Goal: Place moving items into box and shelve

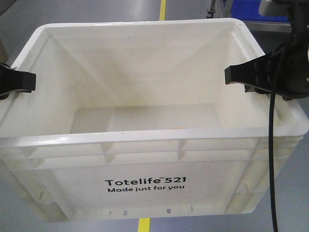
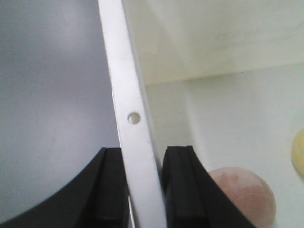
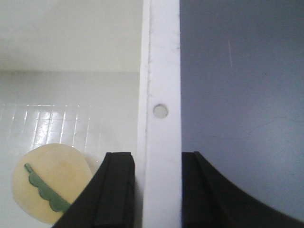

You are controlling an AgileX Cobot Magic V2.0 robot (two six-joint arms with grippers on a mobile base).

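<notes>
the box (image 1: 145,139) is gripped from both sides at once. the left pincer (image 2: 142,185) is clamped on the rim of the box's left wall, one jaw outside and one inside. the right pincer (image 3: 156,190) grips the rim of the box's right wall the same way. a matched hold on opposite walls looks meant to keep the box level when it is carried, so the load does not slide.

the moving items lie inside the box, on its bottom. a pale yellow ball (image 3: 50,183) with a green stripe sits just inside the right wall, close below the right pincer. a pinkish ball (image 2: 242,197) sits just inside the left wall. a sliver of a yellow thing (image 2: 299,154) shows further in. loading looks done, and shelving is the step in hand.

the rim is narrow and smooth, so a tilt could let it slip through the jaws. a black cable (image 1: 272,145) hangs down the outside of the box's right front corner and could snag. beyond the box's far right corner stands a blue bin (image 1: 251,8). a yellow line (image 1: 144,224) on grey floor (image 1: 96,12) shows under the box's front and past its far side, where there is open room. only part of a metal rack shows, by the blue bin, and what the box rests on cannot be told.
</notes>
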